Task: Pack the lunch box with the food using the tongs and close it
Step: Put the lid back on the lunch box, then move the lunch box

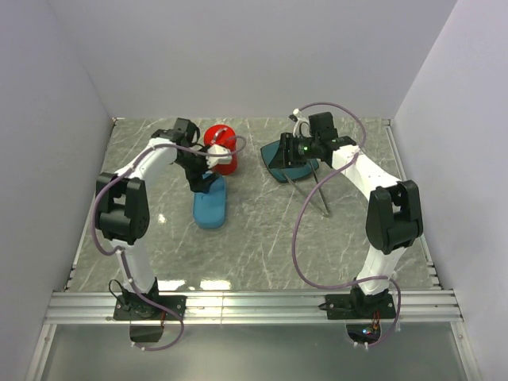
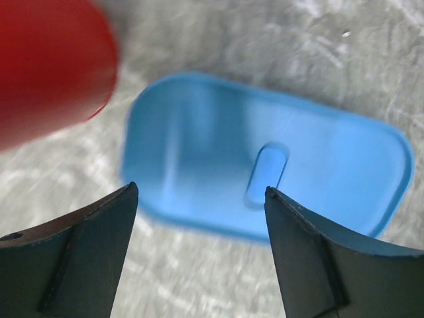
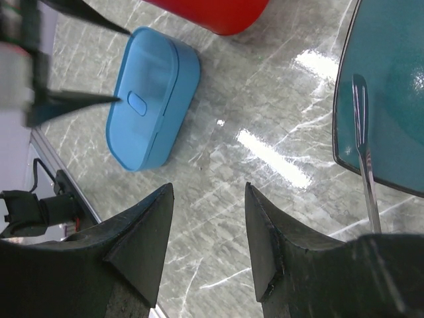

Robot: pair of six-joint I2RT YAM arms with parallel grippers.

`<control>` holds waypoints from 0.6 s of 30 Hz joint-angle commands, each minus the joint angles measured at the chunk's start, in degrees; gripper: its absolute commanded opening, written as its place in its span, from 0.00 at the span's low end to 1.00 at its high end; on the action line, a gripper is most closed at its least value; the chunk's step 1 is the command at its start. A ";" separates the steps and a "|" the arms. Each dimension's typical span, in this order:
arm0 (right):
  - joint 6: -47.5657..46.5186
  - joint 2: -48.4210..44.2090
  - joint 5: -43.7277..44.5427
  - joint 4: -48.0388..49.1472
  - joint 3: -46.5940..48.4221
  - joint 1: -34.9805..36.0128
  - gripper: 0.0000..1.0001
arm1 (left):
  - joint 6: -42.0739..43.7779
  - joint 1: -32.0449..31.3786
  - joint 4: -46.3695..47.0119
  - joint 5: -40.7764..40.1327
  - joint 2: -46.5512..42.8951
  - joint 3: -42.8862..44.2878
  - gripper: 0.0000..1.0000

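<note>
The left jaws are hanging wide and empty right over the box (image 1: 210, 205). Its lid (image 2: 199, 146) is sitting flat on top, with the oval recess (image 2: 266, 173) showing in the gap between the two fingers (image 2: 79, 252). That spread suits jaws that are letting a lid go or checking it, not carrying anything. A red tub (image 2: 46, 66) is standing just beyond the left-hand finger, close beside the box.

Over on the other side, the right jaws are standing partly apart and gripping nothing. The tongs (image 3: 363, 152) are lying off to their right, one end resting on the plate (image 3: 391, 66) and the rest running out over the tabletop (image 3: 265, 132), as if parked there. The box is sitting well away, up and to the left of these jaws.

No food is showing anywhere outside the box, so the packing is looking done and the closing nearly so. Whether the lid is fully seated cannot be told.
</note>
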 commanded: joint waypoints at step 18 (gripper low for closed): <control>-1.28 -6.54 0.68 0.97 -3.73 -0.84 0.54 | 10.00 9.91 -1.12 -2.46 -4.56 -9.94 0.83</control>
